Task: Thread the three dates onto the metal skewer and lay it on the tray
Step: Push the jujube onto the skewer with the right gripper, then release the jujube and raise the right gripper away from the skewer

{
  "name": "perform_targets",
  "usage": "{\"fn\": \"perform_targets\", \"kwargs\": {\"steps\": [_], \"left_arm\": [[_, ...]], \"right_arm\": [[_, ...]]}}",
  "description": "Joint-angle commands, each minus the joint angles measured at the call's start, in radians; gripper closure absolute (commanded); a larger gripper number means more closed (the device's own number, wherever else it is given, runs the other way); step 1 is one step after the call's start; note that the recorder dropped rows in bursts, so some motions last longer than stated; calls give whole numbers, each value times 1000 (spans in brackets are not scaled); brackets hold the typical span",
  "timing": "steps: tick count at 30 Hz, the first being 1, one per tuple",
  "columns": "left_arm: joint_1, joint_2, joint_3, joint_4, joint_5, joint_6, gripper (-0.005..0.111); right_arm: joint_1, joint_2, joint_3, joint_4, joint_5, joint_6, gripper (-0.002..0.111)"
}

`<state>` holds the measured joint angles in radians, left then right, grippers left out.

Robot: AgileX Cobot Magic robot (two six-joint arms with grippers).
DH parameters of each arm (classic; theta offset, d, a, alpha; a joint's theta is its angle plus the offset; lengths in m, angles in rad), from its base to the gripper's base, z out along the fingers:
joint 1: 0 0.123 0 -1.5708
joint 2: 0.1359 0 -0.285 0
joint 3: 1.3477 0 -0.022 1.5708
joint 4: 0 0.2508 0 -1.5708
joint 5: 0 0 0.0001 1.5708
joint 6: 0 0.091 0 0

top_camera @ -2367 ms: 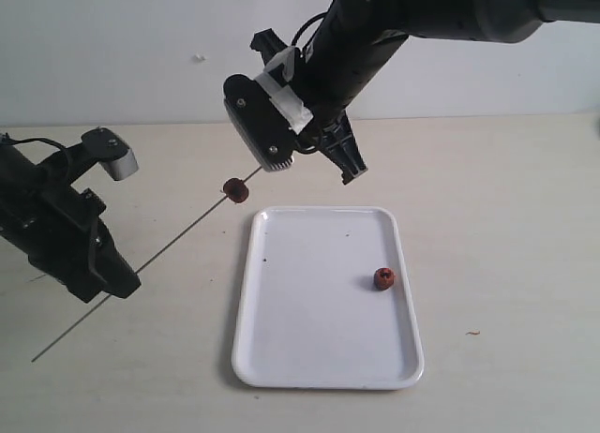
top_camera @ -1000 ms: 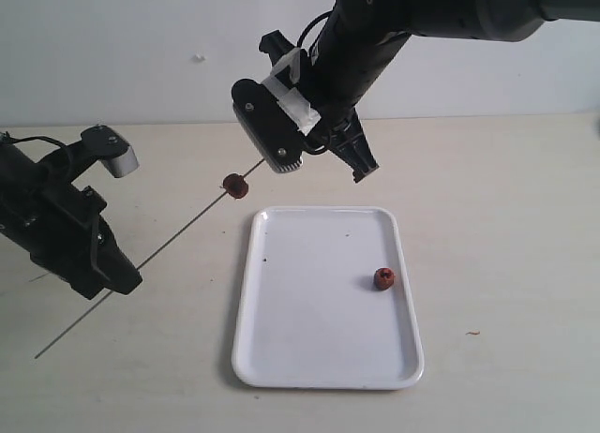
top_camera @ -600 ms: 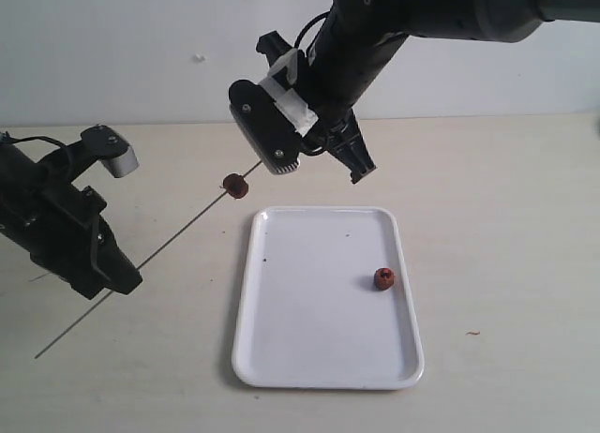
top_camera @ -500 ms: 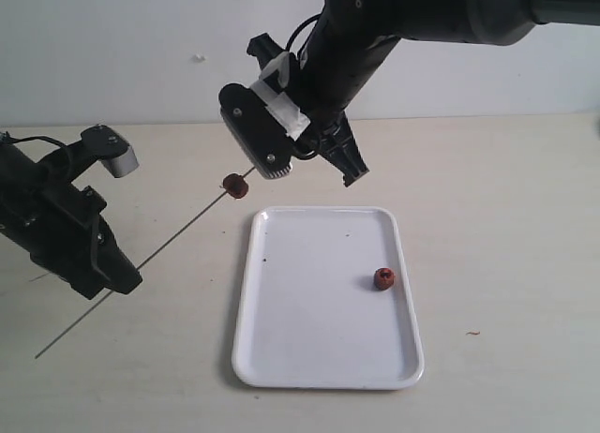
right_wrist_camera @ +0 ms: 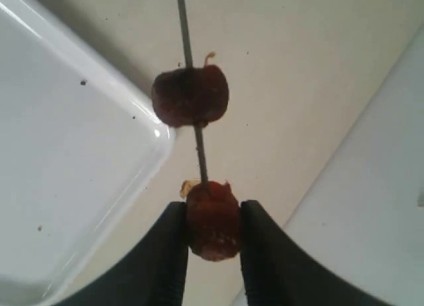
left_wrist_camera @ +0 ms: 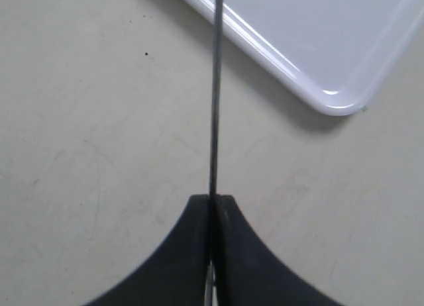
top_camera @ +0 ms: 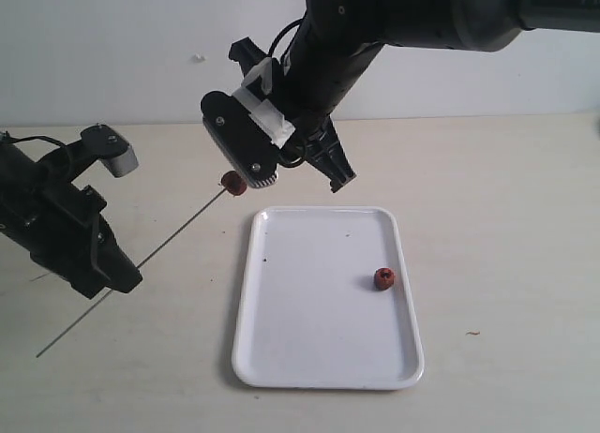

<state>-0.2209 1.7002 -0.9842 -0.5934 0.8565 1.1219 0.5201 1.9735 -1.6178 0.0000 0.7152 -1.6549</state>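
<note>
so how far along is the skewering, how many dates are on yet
Done: the first date sits threaded on the metal skewer, which the left gripper clamps. In hand: the right gripper grips the second date right at the skewer's tip; whether it is pierced yet is unclear. Left: the third date lies loose on the tray, and the loaded skewer has yet to be laid there.

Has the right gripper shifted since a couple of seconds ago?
Yes. In the exterior view the right gripper has moved left relative to the tray.
</note>
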Motion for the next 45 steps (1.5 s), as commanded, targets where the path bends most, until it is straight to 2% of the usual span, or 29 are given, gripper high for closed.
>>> {"fn": "perform_targets", "kwargs": {"steps": [1, 8, 18, 20, 25, 30, 35, 43, 45], "left_arm": [[-1, -2, -8, -18, -24, 4, 107], [-1, -2, -8, -49, -59, 11, 107], [-1, -2, -8, -205, -34, 190, 107], [-1, -2, -8, -205, -34, 190, 107], [-1, -2, -8, -203, -34, 190, 107], [-1, -2, -8, -203, -36, 190, 107], [-1, -2, -8, -203, -42, 190, 107], [-1, -2, -8, -196, -42, 182, 107], [-1, -2, -8, -196, -40, 180, 107]], "right_arm": [[23, -5, -7, 0, 20, 5, 80], [26, -5, -5, 0, 39, 7, 84], [26, -5, -5, 25, 52, 9, 84], [26, -5, -5, 25, 52, 29, 81], [26, -5, -5, 0, 45, 85, 61], [26, -29, -5, -76, 35, 190, 49], [26, -90, -5, -153, 39, 283, 46], [19, -145, -5, -485, 133, 559, 46], [7, -145, -5, -511, 161, 627, 46]]}}
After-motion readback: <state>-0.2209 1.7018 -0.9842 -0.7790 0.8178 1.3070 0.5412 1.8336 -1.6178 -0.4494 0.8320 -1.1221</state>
